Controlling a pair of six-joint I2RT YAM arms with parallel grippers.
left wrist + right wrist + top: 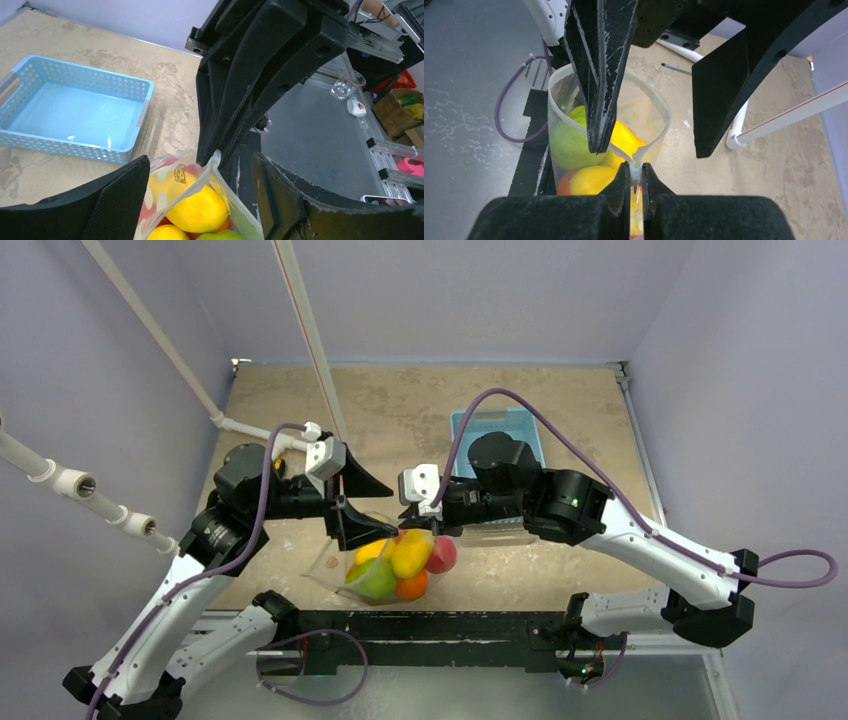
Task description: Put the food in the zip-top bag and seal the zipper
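While outstretched, right hand (636, 172) on zipper (625, 152).

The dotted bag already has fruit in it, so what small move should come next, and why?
Probably close the left pincer on the zipper beside the right pincer. The right one pinches one end and the fruits sit inside the bag, yet its mouth gapes and the left pincer stands open around it.

A robotics lab test cell: plain lavender walls (740, 390) box in a worn tan surface (400, 410), the left arm (190, 585) and right arm (660, 545) are bolted to a black metal rail (440, 625), and white pipe rigging (75, 483) hangs overhead.
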